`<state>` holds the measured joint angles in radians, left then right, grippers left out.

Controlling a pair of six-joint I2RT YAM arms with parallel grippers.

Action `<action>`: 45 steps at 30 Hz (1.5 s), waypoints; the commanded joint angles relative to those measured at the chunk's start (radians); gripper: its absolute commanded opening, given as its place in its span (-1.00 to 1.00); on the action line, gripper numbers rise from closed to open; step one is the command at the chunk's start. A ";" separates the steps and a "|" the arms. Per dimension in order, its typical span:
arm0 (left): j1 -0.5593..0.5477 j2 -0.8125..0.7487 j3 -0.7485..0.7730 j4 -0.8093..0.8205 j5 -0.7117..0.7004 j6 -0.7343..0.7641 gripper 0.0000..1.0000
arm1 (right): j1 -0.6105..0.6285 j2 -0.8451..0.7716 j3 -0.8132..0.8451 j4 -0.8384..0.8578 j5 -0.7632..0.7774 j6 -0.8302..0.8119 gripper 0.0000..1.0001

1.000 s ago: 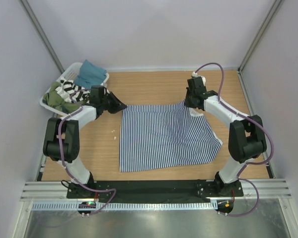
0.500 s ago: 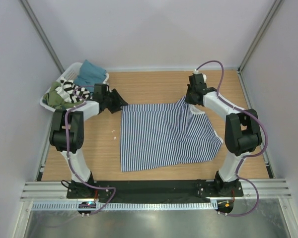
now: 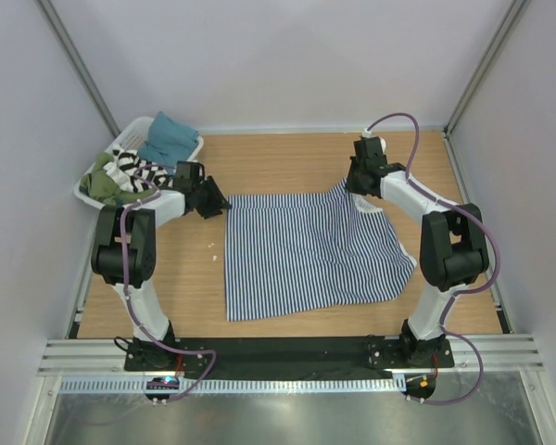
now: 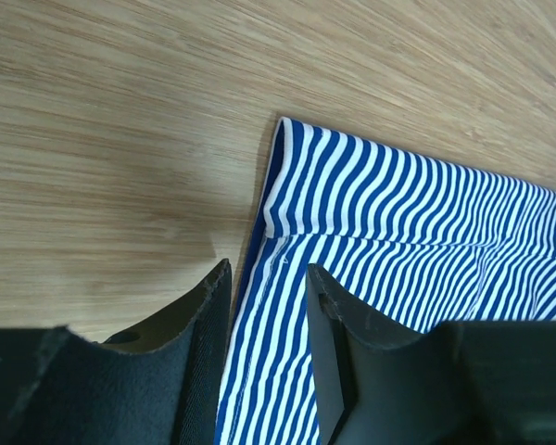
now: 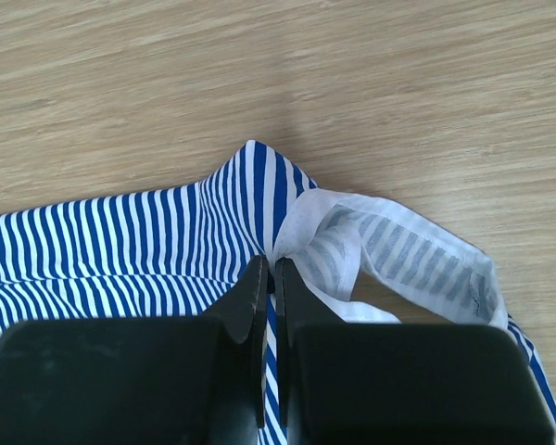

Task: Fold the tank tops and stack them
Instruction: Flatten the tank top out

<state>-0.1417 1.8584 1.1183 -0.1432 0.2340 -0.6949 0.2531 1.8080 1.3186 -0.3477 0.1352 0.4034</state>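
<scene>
Navy-striped tank top (image 3: pixel 306 255) is spread flat mid-counter (image 3: pixel 287 153), stripes running near to far. Its far edge runs left to right between the two arms.

Right gripper (image 3: pixel 355 188) is at the far right corner, jaws together, pinching a fold of cloth where the strap turns pale side up.

Left gripper (image 4: pixel 270 272) is at the far left corner, jaws apart and tips low. The hem lies in the gap between them, with nothing clamped. The corner itself sits just ahead of the left fingertips, and the side hem runs roughly along the gripper's reach.

Judgement: the left gripper must close on that hem before both far corners can be carried toward the near edge.

Broad-striped tank top (image 3: pixel 134 170) lies heaped in the basket (image 3: pixel 125 137) at far left, nearer the left arm.
</scene>
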 commanded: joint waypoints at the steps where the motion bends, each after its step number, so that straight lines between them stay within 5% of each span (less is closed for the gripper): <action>1: -0.002 0.028 0.041 -0.016 -0.016 0.028 -0.23 | -0.006 -0.004 0.030 0.053 -0.009 0.003 -0.98; 14: -0.042 0.096 0.123 -0.061 -0.056 0.046 -0.41 | -0.008 0.004 0.031 0.052 -0.026 0.003 -0.98; 19: -0.044 0.091 0.132 -0.079 -0.064 0.051 -0.99 | -0.012 0.004 0.030 0.052 -0.028 0.003 -0.98; 38: -0.056 -0.399 -0.009 -0.081 -0.005 0.020 -1.00 | -0.051 -0.122 0.018 -0.040 0.034 0.018 -0.98; 45: -0.064 -0.608 -0.041 -0.111 0.008 0.017 -1.00 | -0.052 -0.292 -0.018 -0.063 0.024 0.008 -0.97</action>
<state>-0.2043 1.3228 1.0832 -0.2588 0.2306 -0.6769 0.2058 1.6238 1.2949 -0.4076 0.1390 0.4168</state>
